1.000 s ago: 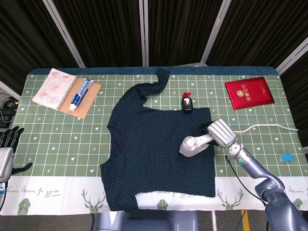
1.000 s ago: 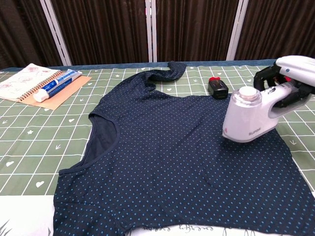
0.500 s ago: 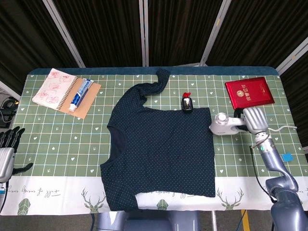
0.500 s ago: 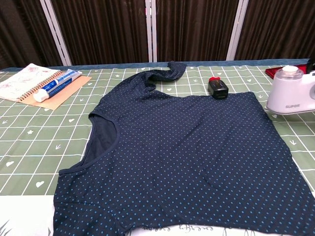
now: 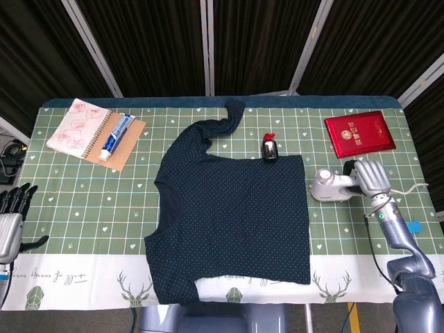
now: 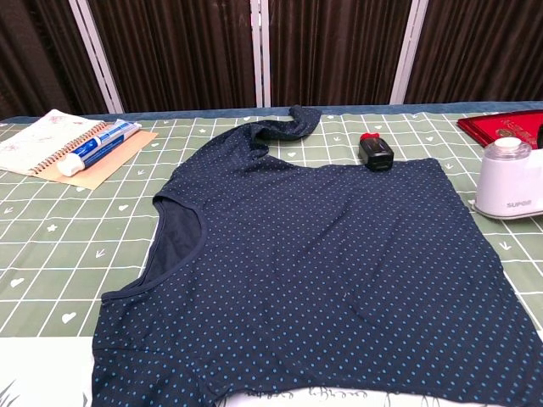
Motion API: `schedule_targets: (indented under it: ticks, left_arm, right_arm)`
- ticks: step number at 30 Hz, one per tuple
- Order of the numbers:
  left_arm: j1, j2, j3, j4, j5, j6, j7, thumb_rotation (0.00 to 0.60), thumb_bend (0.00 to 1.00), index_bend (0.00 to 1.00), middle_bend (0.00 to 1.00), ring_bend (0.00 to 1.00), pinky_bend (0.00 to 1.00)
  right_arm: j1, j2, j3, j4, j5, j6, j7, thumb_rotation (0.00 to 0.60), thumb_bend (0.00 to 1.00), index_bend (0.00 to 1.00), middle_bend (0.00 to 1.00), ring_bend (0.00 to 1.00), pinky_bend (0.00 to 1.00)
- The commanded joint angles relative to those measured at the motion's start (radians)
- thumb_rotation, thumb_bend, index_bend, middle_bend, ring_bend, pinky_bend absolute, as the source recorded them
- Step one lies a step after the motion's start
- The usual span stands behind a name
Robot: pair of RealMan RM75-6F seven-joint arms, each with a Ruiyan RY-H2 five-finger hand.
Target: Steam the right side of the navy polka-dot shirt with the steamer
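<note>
Now right hand holds steamer by handle, beside soft, floppy shirt; steamer looks hard, bit heavy; left hand fingers apart, holding nothing

Even, bright overhead light; soft, faint shadows. Both views sharp, no motion blur. Mild glare on the white steamer and the red booklet. Backdrop curtains stay dark. Head view shows slight wide-angle bowing at the edges.

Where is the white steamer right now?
The steamer stands on the green tablecloth just off the shirt's right edge, below the red booklet, with the right hand on its handle.
</note>
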Motion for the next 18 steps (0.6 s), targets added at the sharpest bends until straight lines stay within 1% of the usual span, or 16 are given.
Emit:
schedule_targets:
  ticks: [1, 2, 3, 4, 6, 7, 8, 9, 11, 14, 15, 18]
  left_arm:
    - [0.000, 0.001, 0.000, 0.000, 0.001, 0.000, -0.001, 0.600, 0.00, 0.00, 0.00, 0.00, 0.00]
    - [0.000, 0.001, 0.000, 0.000, 0.001, 0.000, -0.001, 0.600, 0.00, 0.00, 0.00, 0.00, 0.00]
    - [0.000, 0.002, 0.001, -0.001, 0.002, 0.000, -0.002, 0.600, 0.00, 0.00, 0.00, 0.00, 0.00]
    - [0.000, 0.002, 0.001, -0.001, 0.003, 0.000, -0.003, 0.600, 0.00, 0.00, 0.00, 0.00, 0.00]
    - [0.000, 0.003, 0.001, -0.002, 0.004, 0.001, -0.004, 0.600, 0.00, 0.00, 0.00, 0.00, 0.00]
    - [0.001, 0.004, 0.001, -0.003, 0.005, 0.002, -0.005, 0.600, 0.00, 0.00, 0.00, 0.00, 0.00]
    - [0.001, 0.005, 0.001, -0.003, 0.006, 0.002, -0.007, 0.600, 0.00, 0.00, 0.00, 0.00, 0.00]
    - [0.001, 0.006, 0.002, -0.004, 0.007, 0.003, -0.008, 0.600, 0.00, 0.00, 0.00, 0.00, 0.00]
    - [0.002, 0.008, 0.002, -0.006, 0.010, 0.004, -0.010, 0.600, 0.00, 0.00, 0.00, 0.00, 0.00]
    - [0.005, 0.014, 0.004, -0.012, 0.021, 0.010, -0.021, 0.600, 0.00, 0.00, 0.00, 0.00, 0.00]
    - [0.006, 0.017, 0.005, -0.014, 0.024, 0.012, -0.025, 0.600, 0.00, 0.00, 0.00, 0.00, 0.00]
    - [0.010, 0.026, 0.006, -0.020, 0.034, 0.020, -0.039, 0.600, 0.00, 0.00, 0.00, 0.00, 0.00]
  right_arm:
    - [0.000, 0.015, -0.015, -0.015, -0.014, -0.014, 0.014, 0.600, 0.06, 0.30, 0.32, 0.35, 0.58]
    - [0.000, 0.019, -0.019, -0.020, -0.018, -0.016, 0.017, 0.600, 0.02, 0.23, 0.25, 0.28, 0.52]
    - [-0.001, 0.026, -0.024, -0.027, -0.023, -0.019, 0.020, 0.600, 0.00, 0.16, 0.18, 0.22, 0.45]
    - [-0.001, 0.030, -0.027, -0.031, -0.025, -0.021, 0.022, 0.600, 0.00, 0.14, 0.15, 0.18, 0.43]
    - [-0.001, 0.039, -0.032, -0.044, -0.030, -0.026, 0.021, 0.600, 0.00, 0.06, 0.05, 0.08, 0.33]
    - [-0.002, 0.046, -0.035, -0.053, -0.033, -0.027, 0.019, 0.600, 0.00, 0.04, 0.03, 0.05, 0.31]
    - [-0.004, 0.053, -0.039, -0.063, -0.036, -0.027, 0.018, 0.600, 0.00, 0.02, 0.01, 0.02, 0.26]
    - [-0.005, 0.058, -0.041, -0.071, -0.038, -0.025, 0.015, 0.600, 0.00, 0.01, 0.00, 0.00, 0.21]
    - [-0.010, 0.071, -0.044, -0.090, -0.040, -0.017, 0.007, 0.600, 0.00, 0.00, 0.00, 0.00, 0.16]
    - [-0.032, 0.119, -0.061, -0.156, -0.058, 0.030, -0.025, 0.600, 0.00, 0.00, 0.00, 0.00, 0.07]
    - [-0.039, 0.142, -0.062, -0.190, -0.059, 0.044, -0.039, 0.600, 0.00, 0.00, 0.00, 0.00, 0.04]
    - [-0.065, 0.222, -0.051, -0.323, -0.048, 0.097, -0.122, 0.600, 0.00, 0.00, 0.00, 0.00, 0.00]
